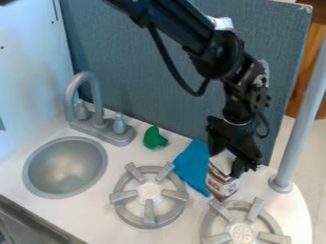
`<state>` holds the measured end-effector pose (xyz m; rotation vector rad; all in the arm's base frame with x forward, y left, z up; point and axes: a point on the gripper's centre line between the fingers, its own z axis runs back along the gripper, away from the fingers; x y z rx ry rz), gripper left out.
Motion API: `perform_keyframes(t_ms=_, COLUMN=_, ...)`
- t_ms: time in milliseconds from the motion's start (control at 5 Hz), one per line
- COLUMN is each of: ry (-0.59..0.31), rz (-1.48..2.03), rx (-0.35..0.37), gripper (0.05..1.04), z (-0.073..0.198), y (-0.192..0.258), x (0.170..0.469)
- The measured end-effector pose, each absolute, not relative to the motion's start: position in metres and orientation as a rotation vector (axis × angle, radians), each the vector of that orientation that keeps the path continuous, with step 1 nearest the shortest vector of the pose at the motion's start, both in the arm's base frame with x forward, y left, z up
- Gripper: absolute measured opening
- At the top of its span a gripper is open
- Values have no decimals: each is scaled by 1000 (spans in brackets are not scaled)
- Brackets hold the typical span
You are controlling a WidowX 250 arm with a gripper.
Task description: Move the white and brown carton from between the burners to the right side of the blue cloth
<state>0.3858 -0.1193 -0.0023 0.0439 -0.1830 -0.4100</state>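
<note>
The black gripper hangs at the right of the counter, over the top of a small brown and white carton. It overlaps the carton's pale upper part and hides some of its top and right side; whether it holds the carton cannot be told. Directly left of the carton lies a blue cloth, its lower end close to the carton's side. Further left, near the back panel, sits a small green object.
A grey sink with a faucet is at the left. Two stove burners, one at front centre and one at front right, flank the carton's front. A grey pole rises at right; a blue-grey panel stands behind.
</note>
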Motion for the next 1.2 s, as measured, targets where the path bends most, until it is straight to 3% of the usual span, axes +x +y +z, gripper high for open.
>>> perform_keyframes(t_ms=800, ry=-170, rz=-386, rx=30, gripper=829, z=-28, y=-138, x=436)
perform_keyframes(t_ms=1000, ry=-173, rz=-390, rx=20, gripper=873, z=-34, y=-141, x=440)
perform_keyframes(t_ms=1200, ry=-182, rz=-393, rx=17, gripper=1013, z=-33, y=-142, x=441)
